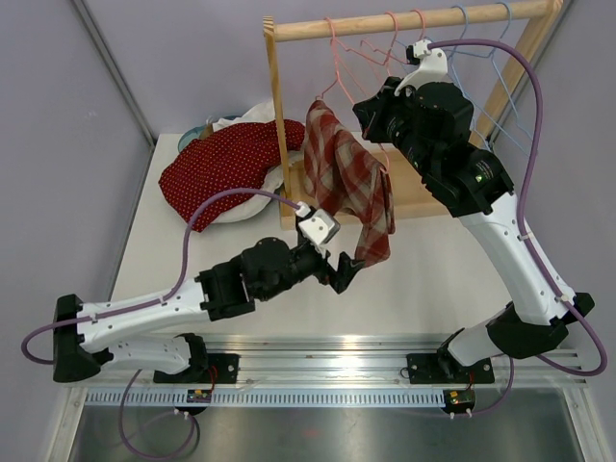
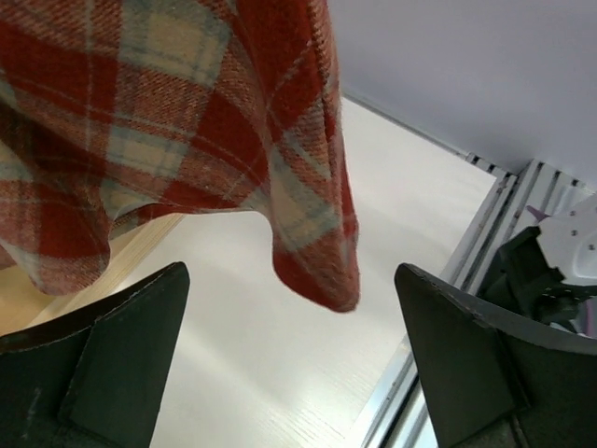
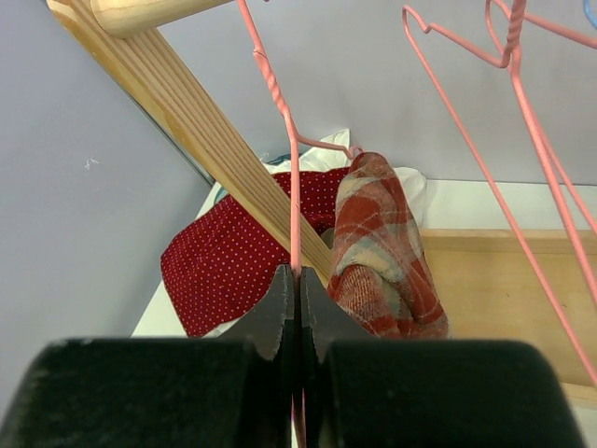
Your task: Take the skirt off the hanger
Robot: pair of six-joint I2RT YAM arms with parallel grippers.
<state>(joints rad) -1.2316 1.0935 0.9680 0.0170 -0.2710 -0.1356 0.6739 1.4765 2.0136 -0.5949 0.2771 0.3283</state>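
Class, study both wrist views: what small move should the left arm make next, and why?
Probably lift the left gripper slightly and close it on the plaid skirt's hanging corner. Its jaws are open just below that hem, gripping nothing, while the right gripper is shut on the pink wire hanger, steadying it.

Counted one wooden rack (image 1: 385, 21) with five hangers on it: three pink wire hangers (image 1: 333, 58) and two blue wire hangers (image 1: 502, 38). Cloth items came to three: one red plaid skirt (image 1: 351, 183), one red white-dotted garment (image 1: 226, 164) and one white cloth (image 1: 241, 123). There were two robot arms (image 1: 164, 310) and one table (image 1: 433, 260), plus one bluish item (image 1: 197, 130) too hidden to class.
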